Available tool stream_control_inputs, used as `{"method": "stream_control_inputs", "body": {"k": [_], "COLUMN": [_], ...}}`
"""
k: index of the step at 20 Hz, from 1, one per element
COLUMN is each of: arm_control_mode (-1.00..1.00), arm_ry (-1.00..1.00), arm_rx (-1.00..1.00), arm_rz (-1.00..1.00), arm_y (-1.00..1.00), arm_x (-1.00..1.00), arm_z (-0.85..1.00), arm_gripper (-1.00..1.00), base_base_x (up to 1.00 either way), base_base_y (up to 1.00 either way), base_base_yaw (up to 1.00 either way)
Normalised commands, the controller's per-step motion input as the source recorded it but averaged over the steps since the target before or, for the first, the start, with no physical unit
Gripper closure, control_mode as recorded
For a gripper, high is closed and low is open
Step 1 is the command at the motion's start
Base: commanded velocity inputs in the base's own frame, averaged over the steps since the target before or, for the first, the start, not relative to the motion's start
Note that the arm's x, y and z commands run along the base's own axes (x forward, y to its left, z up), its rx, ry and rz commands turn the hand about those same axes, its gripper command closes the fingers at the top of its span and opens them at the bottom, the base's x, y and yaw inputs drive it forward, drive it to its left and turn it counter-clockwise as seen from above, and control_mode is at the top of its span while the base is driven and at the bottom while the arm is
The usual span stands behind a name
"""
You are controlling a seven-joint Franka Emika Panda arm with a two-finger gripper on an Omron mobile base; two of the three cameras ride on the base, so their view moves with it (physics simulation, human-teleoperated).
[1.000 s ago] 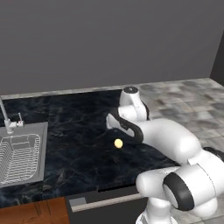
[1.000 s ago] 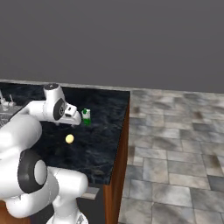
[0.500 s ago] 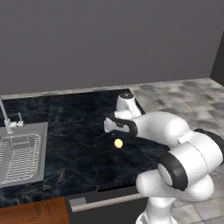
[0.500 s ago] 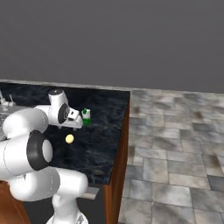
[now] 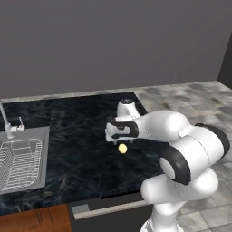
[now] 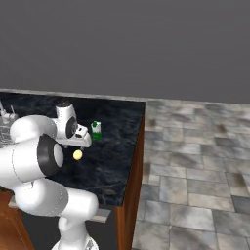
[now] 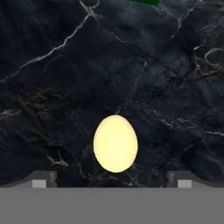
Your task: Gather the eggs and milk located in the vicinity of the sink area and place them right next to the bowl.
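Observation:
A pale yellow egg lies on the dark marble counter. My gripper hangs just above it, pointing down, open and holding nothing. In the hand view the egg sits centred between the two fingertips, a little ahead of them. The milk, a green carton with a white top, stands upright on the counter just beyond the egg and the gripper. Its green base shows at the top of the hand view. The sink is at the far left. The bowl is out of view.
A thin faucet stands behind the sink basin, which holds a wire rack. The counter ends at a wooden side panel on the right, with tiled floor beyond it.
The arm has folded in and the hand has shifted slightly left, settling over the egg. The egg and the milk have stayed put. The jaws stay open.

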Motion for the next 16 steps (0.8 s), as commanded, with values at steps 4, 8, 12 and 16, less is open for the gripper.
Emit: {"method": "stream_control_inputs", "body": {"k": [4, 8, 12, 16], "arm_control_mode": [-1.0, -1.0, -1.0, -1.0], "arm_ry": [0.07, 0.06, 0.08, 0.01], "arm_rx": [0.0, 0.0, 0.0, 0.0], "arm_rz": [0.0, 0.0, 0.0, 0.0], "arm_y": [0.0, 0.0, 0.0, 0.0], "arm_x": [0.0, 0.0, 0.03, 0.05], "arm_z": [-0.42, -0.38, -0.41, -0.12], "arm_gripper": [-1.0, -1.0, -1.0, -1.0], "base_base_x": [0.0, 0.0, 0.0, 0.0], "base_base_y": [0.0, 0.0, 0.0, 0.0], "base_base_yaw": [0.0, 0.0, 0.0, 0.0]}}
